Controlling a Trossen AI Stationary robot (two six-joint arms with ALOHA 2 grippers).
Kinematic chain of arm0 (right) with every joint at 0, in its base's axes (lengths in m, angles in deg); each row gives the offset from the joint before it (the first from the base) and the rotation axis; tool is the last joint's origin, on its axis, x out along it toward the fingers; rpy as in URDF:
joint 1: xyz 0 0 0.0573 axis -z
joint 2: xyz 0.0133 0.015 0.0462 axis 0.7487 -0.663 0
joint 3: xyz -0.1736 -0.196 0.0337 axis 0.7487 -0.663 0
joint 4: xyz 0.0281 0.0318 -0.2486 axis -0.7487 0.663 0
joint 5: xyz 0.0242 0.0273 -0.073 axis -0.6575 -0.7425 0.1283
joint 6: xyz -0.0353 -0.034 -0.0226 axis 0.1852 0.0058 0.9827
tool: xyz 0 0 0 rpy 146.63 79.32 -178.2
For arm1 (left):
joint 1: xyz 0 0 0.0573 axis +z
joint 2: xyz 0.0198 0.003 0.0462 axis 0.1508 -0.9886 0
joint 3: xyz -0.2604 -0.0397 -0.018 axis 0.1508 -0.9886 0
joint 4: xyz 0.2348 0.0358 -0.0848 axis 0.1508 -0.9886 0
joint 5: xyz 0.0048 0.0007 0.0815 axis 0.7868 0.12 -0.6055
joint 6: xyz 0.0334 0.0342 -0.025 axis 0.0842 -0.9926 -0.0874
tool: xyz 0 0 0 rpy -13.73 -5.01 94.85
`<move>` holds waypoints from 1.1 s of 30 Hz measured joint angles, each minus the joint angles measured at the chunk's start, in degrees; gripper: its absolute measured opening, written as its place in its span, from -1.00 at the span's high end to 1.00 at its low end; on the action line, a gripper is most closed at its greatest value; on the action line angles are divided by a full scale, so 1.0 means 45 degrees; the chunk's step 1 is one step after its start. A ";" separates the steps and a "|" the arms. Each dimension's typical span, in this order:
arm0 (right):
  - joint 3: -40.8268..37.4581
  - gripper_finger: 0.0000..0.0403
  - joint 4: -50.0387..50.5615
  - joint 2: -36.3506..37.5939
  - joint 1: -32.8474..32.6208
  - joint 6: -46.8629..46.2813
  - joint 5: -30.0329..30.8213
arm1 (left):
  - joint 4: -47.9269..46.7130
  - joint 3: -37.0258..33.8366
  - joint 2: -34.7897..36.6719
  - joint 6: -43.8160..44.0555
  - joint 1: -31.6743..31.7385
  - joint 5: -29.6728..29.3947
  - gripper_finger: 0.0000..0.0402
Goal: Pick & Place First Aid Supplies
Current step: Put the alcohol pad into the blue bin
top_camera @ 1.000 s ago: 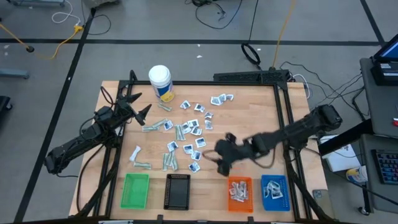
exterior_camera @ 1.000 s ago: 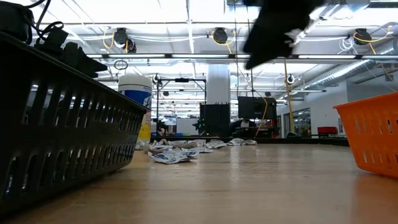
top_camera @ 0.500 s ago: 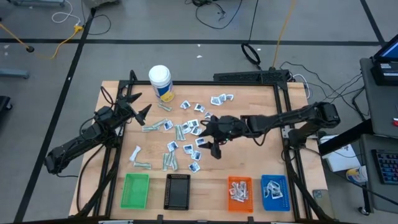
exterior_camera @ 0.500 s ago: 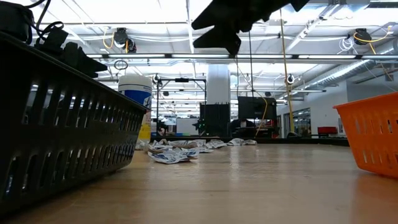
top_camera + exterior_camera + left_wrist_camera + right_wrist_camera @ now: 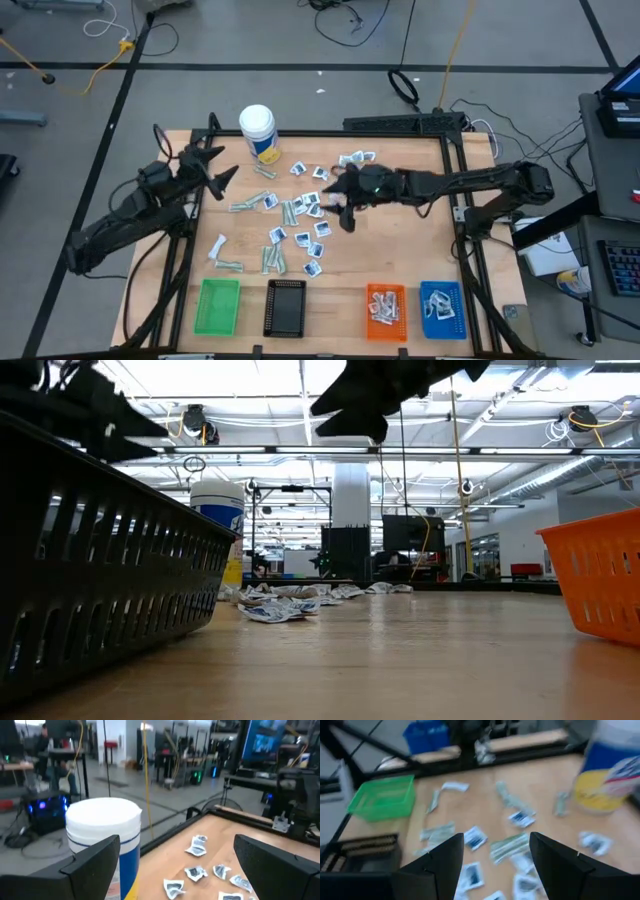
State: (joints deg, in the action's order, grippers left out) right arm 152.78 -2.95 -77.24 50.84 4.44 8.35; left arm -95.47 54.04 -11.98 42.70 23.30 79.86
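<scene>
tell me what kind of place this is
Probably a robotics lab or workshop: a wooden worktable with two robot arms, cables across the floor, and more equipment racks under ceiling strip lights behind.

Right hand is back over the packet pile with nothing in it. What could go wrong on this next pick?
1. The sachets lie packed and overlapping beside the grey-green strips, so the open right hand may well pinch two at once or scatter neighbours.
2. The white bottle stands at the pile's far edge; a wide sweep could tip it.
3. The open left hand hovers near that bottle, so both arms reaching in together might collide.
</scene>
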 joint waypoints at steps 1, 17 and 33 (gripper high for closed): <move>0.0001 -0.11 -0.0196 0.0203 0.0185 0.0091 0.0171 | -0.0469 0.0570 -0.0480 0.0173 -0.0066 -0.0142 -0.98; 0.0010 -0.11 -0.0773 0.4516 0.2642 0.1144 0.0813 | -0.9060 0.8759 -1.0592 0.2233 -0.0234 -0.0563 -0.98; 0.0012 -0.11 -0.0230 0.5523 0.2648 0.2562 0.0790 | -1.2260 1.1571 -1.5961 0.4076 -0.0468 0.1270 -0.98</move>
State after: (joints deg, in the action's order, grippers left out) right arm 152.84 -3.99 -52.39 62.76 15.97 11.90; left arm -150.64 106.11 -83.81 61.04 21.19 85.57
